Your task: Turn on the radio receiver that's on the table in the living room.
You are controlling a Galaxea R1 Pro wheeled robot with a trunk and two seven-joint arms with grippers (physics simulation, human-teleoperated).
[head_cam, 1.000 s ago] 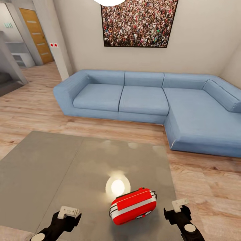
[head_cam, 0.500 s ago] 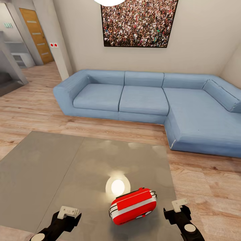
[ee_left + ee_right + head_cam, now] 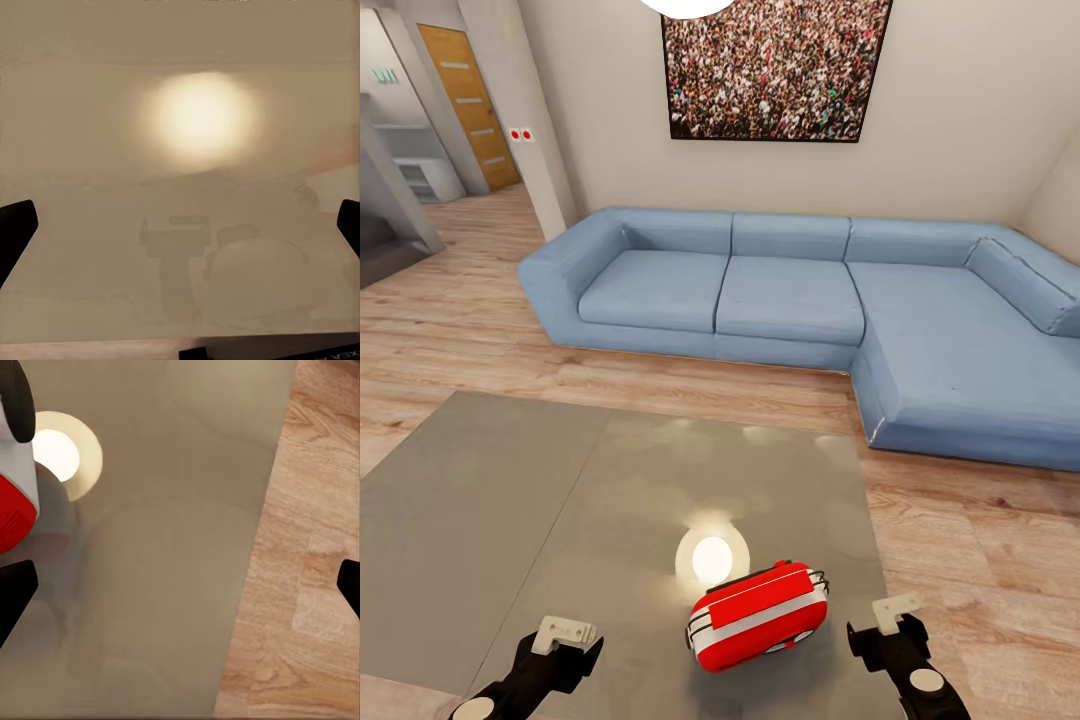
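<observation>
The radio receiver (image 3: pixel 758 615) sits on the table (image 3: pixel 560 500) near its right, near edge, between both grippers; the sofa (image 3: pixel 810 310) stands beyond the table's far side.

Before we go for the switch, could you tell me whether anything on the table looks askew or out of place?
Only mildly: the radio receiver sits skewed to the table edges, near its right edge. Nothing looks spilled or damaged.

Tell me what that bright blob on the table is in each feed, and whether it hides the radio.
Head view: lamp glare on the glossy table, just behind the radio receiver, which stays sharp. Left wrist view: a soft, hazy glow over a washed-out tabletop. Right wrist view: a crisp ringed reflection beside the radio's edge.
</observation>
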